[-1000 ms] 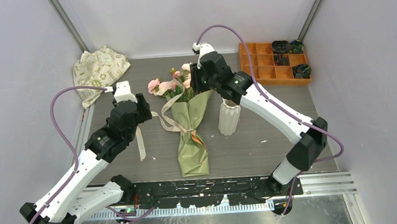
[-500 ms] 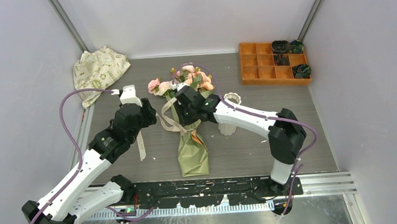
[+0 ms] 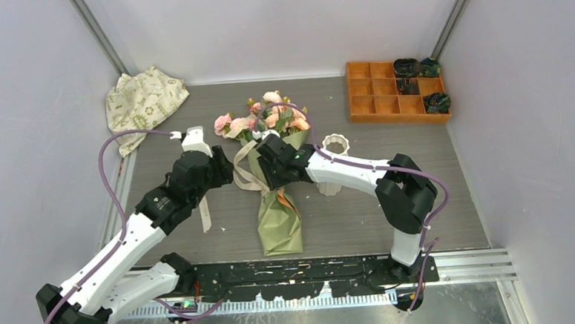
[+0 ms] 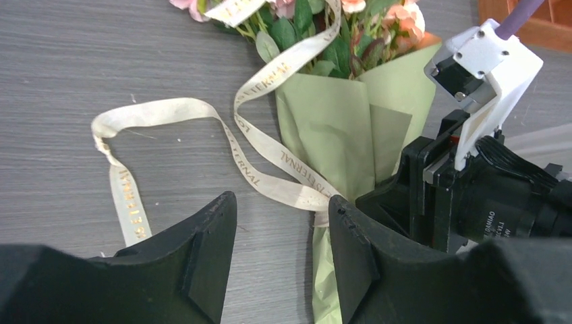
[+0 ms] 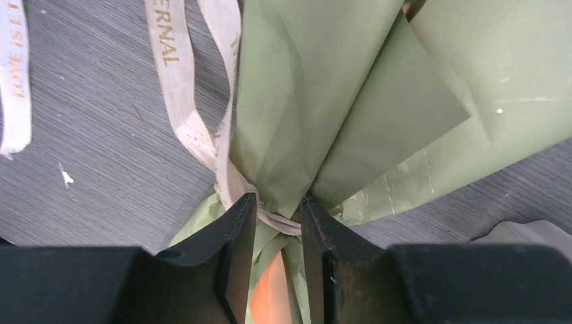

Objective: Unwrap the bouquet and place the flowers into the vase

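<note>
The bouquet [image 3: 280, 214] lies on the table, an olive-green paper cone [image 5: 303, 101] with orange inside, its pink flowers [image 3: 267, 120] pointing to the far side. Cream ribbon [image 4: 270, 162] is still tied round its narrow waist, and the loose ends trail off to the left. My right gripper [image 5: 278, 206] reaches down over that waist, its fingers part open just above the ribbon knot, not yet closed on it. My left gripper [image 4: 283, 206] hovers open just left of the waist, nothing between its fingers. The white ribbed vase [image 3: 335, 142] stands right of the bouquet, partly hidden behind my right arm.
A cream patterned cloth [image 3: 144, 103] lies bunched in the far left corner. An orange compartment tray [image 3: 374, 102] with dark items sits at the far right. One ribbon end [image 3: 204, 211] stretches toward the near edge under my left arm.
My right arm swung from above the vase and flowers down and left toward the bouquet's tied waist. My left gripper crept right, closer to the bouquet.
</note>
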Controlling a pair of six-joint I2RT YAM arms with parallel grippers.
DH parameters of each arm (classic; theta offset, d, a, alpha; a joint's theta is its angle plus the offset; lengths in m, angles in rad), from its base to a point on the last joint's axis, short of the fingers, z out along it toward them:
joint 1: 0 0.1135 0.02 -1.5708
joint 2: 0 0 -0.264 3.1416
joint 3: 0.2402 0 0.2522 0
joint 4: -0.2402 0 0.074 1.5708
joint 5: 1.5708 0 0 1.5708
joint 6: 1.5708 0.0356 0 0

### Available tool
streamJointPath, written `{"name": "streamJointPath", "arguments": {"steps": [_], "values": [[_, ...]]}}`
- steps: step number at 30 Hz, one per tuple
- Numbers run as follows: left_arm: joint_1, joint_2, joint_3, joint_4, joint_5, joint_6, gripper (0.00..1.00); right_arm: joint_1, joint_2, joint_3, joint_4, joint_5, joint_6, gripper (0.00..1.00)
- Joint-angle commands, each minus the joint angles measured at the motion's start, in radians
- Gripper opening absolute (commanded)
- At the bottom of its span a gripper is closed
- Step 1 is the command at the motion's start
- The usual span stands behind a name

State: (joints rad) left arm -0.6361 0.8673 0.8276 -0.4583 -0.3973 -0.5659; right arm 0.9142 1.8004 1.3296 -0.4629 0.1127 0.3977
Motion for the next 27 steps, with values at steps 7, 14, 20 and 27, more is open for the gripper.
{"name": "streamJointPath", "arguments": {"steps": [7, 14, 20, 27], "values": [[0.002, 0.064, -0.085, 0.166, 0.202, -0.058, 0.51, 0.0, -0.087, -0.091, 0.041, 0.025, 0.042, 0.36], [-0.003, 0.075, -0.133, 0.206, 0.251, -0.088, 0.5, 0.001, -0.119, -0.118, 0.052, 0.0, 0.071, 0.38], [-0.024, 0.087, -0.182, 0.262, 0.304, -0.113, 0.49, 0.0, -0.116, -0.123, 0.05, -0.031, 0.082, 0.38], [-0.046, 0.138, -0.225, 0.318, 0.328, -0.137, 0.48, 0.002, -0.125, -0.14, 0.049, -0.051, 0.1, 0.42]]}}
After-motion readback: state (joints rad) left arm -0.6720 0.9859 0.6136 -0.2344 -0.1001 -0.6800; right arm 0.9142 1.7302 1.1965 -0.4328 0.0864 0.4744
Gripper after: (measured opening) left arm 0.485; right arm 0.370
